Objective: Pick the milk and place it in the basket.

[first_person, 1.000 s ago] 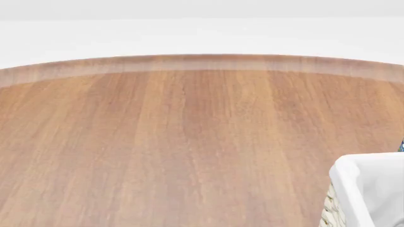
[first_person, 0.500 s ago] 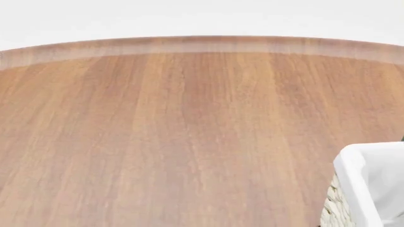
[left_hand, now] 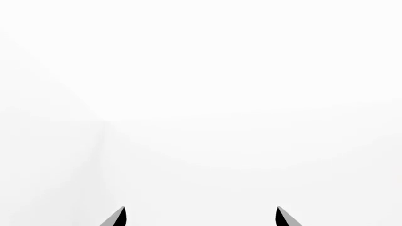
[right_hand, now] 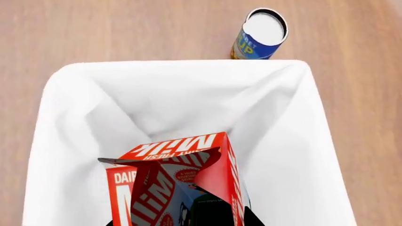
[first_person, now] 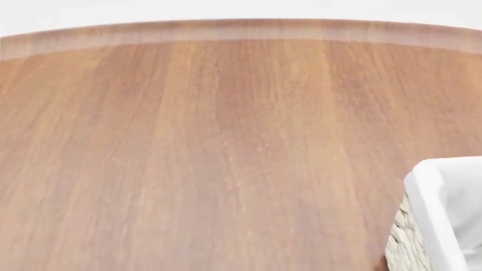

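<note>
The milk (right_hand: 179,179), a red carton with white lettering, hangs above the inside of the basket (right_hand: 69,103). My right gripper (right_hand: 182,221) is shut on it, with only the dark fingertips showing at either side of the carton. White cloth lines the basket all round below the carton. In the head view only one corner of the basket (first_person: 446,197) shows at the lower right, with wicker under the liner. My left gripper (left_hand: 200,215) is open, nothing between its fingers, facing a blank white background. Neither arm appears in the head view.
A blue and yellow can (right_hand: 260,34) with a white lid stands on the wooden table (first_person: 226,141) just outside the basket's rim. The table's curved far edge (first_person: 241,29) runs across the top of the head view.
The head view has shifted: the table's far edge has risen in the picture and the basket corner sits slightly higher and further right.
</note>
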Controlling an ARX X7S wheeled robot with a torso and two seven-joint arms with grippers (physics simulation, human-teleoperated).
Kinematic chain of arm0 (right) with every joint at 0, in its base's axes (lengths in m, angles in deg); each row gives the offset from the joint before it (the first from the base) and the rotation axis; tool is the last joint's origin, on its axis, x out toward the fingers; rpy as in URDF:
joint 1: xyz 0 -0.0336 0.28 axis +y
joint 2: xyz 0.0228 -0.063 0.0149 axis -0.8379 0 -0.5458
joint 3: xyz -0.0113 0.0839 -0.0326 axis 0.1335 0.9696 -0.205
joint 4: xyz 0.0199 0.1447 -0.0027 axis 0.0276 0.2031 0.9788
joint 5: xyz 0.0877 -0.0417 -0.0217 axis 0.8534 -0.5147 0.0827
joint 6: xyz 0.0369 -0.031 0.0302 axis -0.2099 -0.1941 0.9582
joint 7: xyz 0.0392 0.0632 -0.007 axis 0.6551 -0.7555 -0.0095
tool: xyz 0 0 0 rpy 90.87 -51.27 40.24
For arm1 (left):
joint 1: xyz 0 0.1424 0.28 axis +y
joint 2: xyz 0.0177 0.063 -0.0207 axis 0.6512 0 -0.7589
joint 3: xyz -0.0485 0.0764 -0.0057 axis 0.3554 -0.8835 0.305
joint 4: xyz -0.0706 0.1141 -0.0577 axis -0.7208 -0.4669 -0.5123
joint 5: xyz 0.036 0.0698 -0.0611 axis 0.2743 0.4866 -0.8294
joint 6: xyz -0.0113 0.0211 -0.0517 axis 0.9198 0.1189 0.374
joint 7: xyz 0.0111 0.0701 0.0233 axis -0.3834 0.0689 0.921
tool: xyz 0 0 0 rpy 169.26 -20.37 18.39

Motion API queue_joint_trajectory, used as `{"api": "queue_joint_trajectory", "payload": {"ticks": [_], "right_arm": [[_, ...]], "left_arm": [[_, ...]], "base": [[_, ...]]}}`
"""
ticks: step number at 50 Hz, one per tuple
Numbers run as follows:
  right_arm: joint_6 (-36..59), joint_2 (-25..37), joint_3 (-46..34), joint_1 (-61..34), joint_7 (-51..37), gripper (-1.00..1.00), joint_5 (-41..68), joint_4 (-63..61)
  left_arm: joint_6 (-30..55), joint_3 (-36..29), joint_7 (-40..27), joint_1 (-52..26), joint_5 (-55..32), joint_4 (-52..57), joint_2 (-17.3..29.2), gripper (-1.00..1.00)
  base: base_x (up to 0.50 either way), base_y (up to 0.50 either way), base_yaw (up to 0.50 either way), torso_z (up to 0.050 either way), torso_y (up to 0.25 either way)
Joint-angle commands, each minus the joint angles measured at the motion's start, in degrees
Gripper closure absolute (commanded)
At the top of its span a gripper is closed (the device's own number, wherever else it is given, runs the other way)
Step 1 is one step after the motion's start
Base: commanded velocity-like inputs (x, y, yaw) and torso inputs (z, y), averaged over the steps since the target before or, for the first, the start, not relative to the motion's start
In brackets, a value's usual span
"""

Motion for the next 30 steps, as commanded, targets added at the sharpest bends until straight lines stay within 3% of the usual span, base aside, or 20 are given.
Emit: {"api": "queue_joint_trajectory", "payload": {"ticks": [1,17,30], "right_arm": [[-0.05,0.06,1.21,-2.71,0.34,1.0,-1.53,-0.11],[-0.06,0.15,1.02,-2.5,0.51,1.0,-1.47,-0.36],[0.19,0.3,0.77,-2.48,0.58,1.0,-1.67,-0.53]], "left_arm": [[-0.94,0.99,0.15,0.94,-0.5,-0.09,-0.32,-1.0],[-0.85,0.36,0.99,0.77,0.46,0.11,-0.07,-1.0],[-1.74,1.16,1.08,1.47,0.34,0.03,-0.45,-1.0]], "base": [[0.0,0.0,0.0,0.0,0.0],[0.0,0.0,0.0,0.0,0.0],[0.0,0.0,0.0,0.0,-0.214]]}}
